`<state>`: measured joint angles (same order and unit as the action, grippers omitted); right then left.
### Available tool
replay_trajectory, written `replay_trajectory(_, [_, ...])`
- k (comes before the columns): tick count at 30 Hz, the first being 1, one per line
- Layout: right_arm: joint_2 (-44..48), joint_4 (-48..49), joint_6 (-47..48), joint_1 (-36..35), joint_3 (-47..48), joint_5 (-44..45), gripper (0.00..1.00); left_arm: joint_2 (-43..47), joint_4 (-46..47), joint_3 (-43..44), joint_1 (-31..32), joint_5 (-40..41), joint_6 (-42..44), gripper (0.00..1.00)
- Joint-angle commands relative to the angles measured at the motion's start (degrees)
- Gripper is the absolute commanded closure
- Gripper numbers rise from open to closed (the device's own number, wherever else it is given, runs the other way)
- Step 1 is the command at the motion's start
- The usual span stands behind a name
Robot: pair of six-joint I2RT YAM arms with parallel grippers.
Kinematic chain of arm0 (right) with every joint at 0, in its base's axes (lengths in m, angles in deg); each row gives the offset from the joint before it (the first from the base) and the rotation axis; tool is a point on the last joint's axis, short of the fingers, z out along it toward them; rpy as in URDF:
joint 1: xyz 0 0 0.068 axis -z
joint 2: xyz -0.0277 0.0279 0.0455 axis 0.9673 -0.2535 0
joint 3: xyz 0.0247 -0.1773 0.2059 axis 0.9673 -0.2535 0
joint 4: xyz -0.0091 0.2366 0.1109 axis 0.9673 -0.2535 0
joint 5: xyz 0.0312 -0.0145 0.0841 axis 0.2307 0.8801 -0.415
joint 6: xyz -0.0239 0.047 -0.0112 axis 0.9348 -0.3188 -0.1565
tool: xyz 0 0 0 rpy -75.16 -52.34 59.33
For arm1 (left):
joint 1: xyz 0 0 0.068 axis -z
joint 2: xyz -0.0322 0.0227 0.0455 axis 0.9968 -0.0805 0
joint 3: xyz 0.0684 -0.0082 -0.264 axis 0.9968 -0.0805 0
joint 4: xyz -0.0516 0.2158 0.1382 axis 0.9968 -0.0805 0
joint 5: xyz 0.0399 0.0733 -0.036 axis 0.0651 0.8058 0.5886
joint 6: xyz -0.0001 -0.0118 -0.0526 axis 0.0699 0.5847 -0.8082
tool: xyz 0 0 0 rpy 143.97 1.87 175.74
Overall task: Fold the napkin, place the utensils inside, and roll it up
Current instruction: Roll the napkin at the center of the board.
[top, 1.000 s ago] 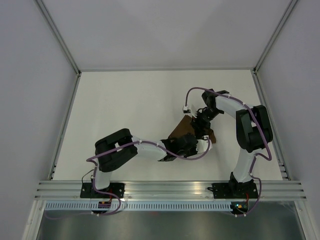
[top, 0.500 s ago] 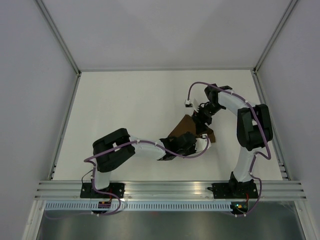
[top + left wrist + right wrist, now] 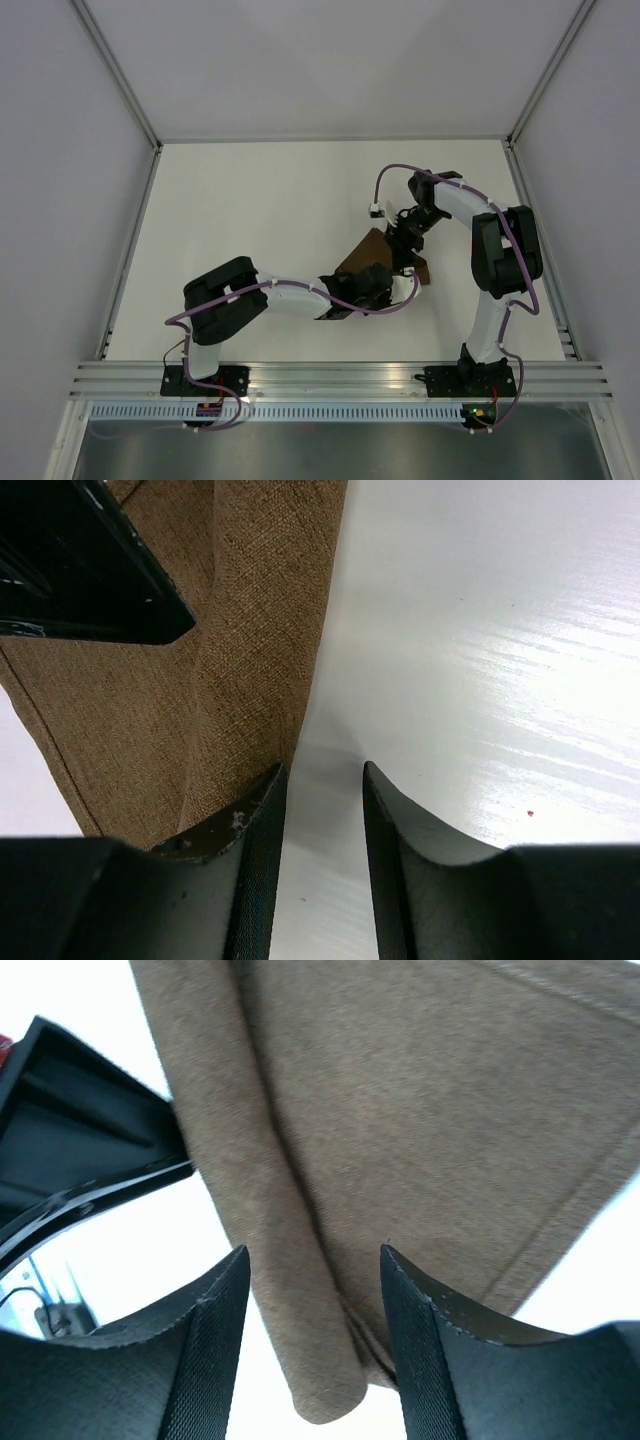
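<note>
No lettering, label, brand, number or sign can be read anywhere (all three views checked) in these pictures.

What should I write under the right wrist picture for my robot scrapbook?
Right gripper, open, straddling a rolled fold of the brown napkin on the white table.

Brown napkin (image 3: 360, 254) on white table (image 3: 250, 220); left hand (image 3: 386, 284) and right hand (image 3: 405, 247) over it

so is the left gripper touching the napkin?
Cannot tell. Left wrist view: the left gripper has one finger overlapping the napkin edge, but no clear gap or press shows.
</note>
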<state>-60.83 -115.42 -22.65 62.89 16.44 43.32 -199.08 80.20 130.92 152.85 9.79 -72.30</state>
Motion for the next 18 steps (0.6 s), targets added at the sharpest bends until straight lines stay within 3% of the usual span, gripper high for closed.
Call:
replay_trajectory(1, [0.5, -4.9, 4.3, 0.1, 2.0, -3.0, 0.4, 1.3, -1.6, 2.0, -0.1, 1.1, 0.1, 0.58])
replay_trajectory(7, [0.0, -7.3, 8.3, -0.1, 0.2, -3.3, 0.45, 1.2, -2.4, 3.0, -0.1, 0.8, 0.1, 0.58])
replay_trajectory(12, [-0.9, -5.3, 6.8, -0.8, -1.0, -2.6, 0.5, 0.7, -3.4, 4.2, -0.2, 0.4, 0.2, 0.58])
replay_trajectory(18, [-2.1, -0.9, 3.3, -1.1, -1.7, -0.5, 0.63, 0.9, -3.9, 4.7, -0.2, 0.1, 0.2, 0.58])
